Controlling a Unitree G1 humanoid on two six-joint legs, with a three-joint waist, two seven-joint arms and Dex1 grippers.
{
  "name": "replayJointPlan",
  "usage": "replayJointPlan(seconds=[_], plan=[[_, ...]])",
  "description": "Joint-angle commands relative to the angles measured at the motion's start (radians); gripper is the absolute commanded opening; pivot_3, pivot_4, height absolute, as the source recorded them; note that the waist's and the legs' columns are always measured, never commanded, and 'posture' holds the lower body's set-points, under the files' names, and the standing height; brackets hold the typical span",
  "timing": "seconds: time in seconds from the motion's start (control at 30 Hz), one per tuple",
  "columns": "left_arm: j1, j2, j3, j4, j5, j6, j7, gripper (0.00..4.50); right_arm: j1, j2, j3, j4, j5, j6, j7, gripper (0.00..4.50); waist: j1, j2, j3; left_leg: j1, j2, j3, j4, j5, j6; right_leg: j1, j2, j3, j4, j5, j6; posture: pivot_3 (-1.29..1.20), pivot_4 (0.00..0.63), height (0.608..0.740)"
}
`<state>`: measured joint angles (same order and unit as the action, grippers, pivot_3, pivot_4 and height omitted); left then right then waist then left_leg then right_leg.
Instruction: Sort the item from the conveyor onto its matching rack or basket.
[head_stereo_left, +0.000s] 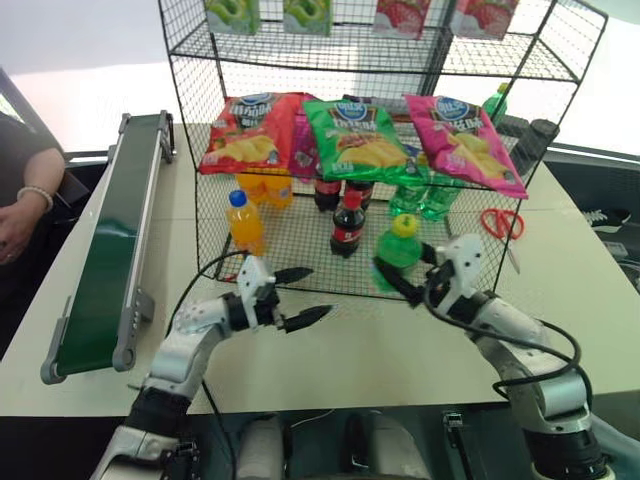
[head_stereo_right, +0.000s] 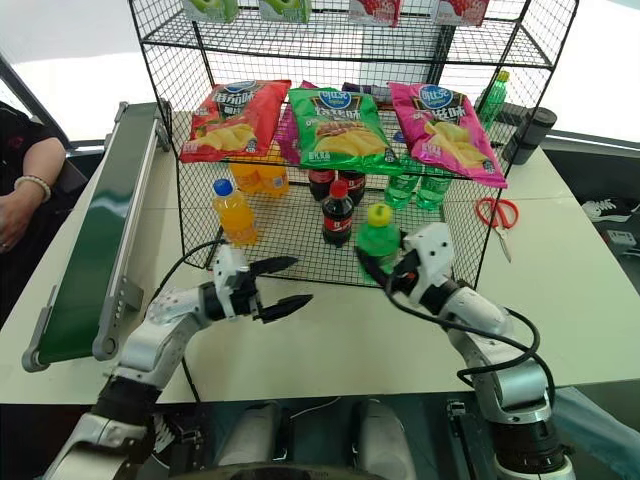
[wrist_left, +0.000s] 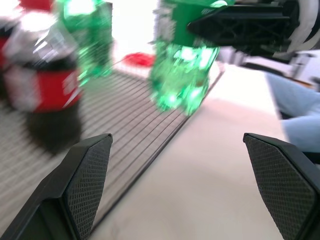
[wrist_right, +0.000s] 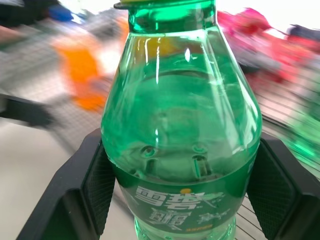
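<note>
Green belt of the conveyor (head_stereo_left: 105, 255) far left; my left gripper (head_stereo_left: 296, 297) gapes empty above the pale table (head_stereo_left: 390, 365); my right gripper (wrist_right: 175, 192) clamps the soda bottle (wrist_right: 181, 130), Chinese-lettered label, at the black rack (head_stereo_left: 300, 245) front edge.

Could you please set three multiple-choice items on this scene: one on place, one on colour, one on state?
1. Where is the green bottle?
A. on the conveyor
B. in the right end effector, at the rack's front edge
C. on the top tier

2. What colour is its cap?
A. yellow
B. blue
C. red

3. How is the left end effector?
A. shut on the cola
B. shut, empty
C. open, empty

Key: 1 B, fingers clamp its body by the rack; 2 A, yellow cap shows; 3 C, fingers stand apart with nothing between.
</note>
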<state>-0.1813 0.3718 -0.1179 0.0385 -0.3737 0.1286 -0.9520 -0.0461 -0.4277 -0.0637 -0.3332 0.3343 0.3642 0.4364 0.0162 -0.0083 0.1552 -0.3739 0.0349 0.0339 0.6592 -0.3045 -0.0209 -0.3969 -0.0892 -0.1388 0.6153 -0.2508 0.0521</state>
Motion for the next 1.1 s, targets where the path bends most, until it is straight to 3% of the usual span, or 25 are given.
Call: replayJointPlan(seconds=[0.03,0.27,0.6,0.93,0.97,1.0,1.1], plan=[[0.006,-0.002,0.054,-0.098,-0.024,0.070,0.086,4.46,-0.021,0.046,-0.051,0.055,-0.052,-0.116,-0.068,3.04,-0.003,0.000,0.000,0.000,0.000,0.000,0.000,0.000,0.000,0.000,0.000,0.000,0.000,0.000,0.000,0.00,0.150,0.735],[0.053,-0.009,0.092,-0.224,-0.029,0.131,0.200,4.46,-0.105,0.107,-0.074,0.279,-0.134,-0.249,-0.161,3.04,-0.006,0.002,0.001,0.001,0.001,0.001,0.000,0.000,0.000,0.000,0.001,0.001,0.001,0.000,0.000,0.00,0.150,0.735],[0.057,0.008,0.030,-0.264,0.006,0.137,0.193,4.46,-0.291,0.159,-0.104,0.622,-0.161,-0.420,-0.211,3.04,-0.005,0.003,0.001,0.001,0.001,0.002,0.000,0.000,0.000,0.000,0.001,0.002,0.002,0.000,0.000,0.00,0.150,0.735],[0.030,0.001,0.003,-0.257,0.014,0.143,0.187,4.46,-0.315,0.174,-0.123,0.705,-0.124,-0.464,-0.180,3.04,-0.005,0.004,0.001,0.002,0.001,0.002,0.000,0.000,0.000,0.000,0.001,0.002,0.003,0.000,0.000,0.00,0.150,0.735],[0.029,0.001,0.002,-0.257,0.016,0.142,0.186,4.50,-0.311,0.176,-0.125,0.699,-0.121,-0.461,-0.175,4.06,-0.006,0.004,0.001,0.002,0.001,0.002,0.000,0.000,0.000,0.000,0.001,0.003,0.003,0.000,0.000,0.00,0.150,0.735],[0.028,0.002,0.001,-0.256,0.016,0.142,0.184,4.50,-0.309,0.176,-0.126,0.694,-0.120,-0.459,-0.173,4.41,-0.006,0.004,0.000,0.002,0.001,0.002,0.000,0.000,0.000,0.000,0.001,0.003,0.003,0.000,0.000,0.00,0.150,0.735],[0.024,0.003,-0.004,-0.253,0.022,0.137,0.178,4.50,-0.290,0.165,-0.116,0.666,-0.141,-0.454,-0.179,4.46,-0.006,0.004,0.000,0.002,0.001,0.002,0.000,0.000,0.000,0.000,0.001,0.003,0.003,0.000,0.000,0.00,0.150,0.735]])
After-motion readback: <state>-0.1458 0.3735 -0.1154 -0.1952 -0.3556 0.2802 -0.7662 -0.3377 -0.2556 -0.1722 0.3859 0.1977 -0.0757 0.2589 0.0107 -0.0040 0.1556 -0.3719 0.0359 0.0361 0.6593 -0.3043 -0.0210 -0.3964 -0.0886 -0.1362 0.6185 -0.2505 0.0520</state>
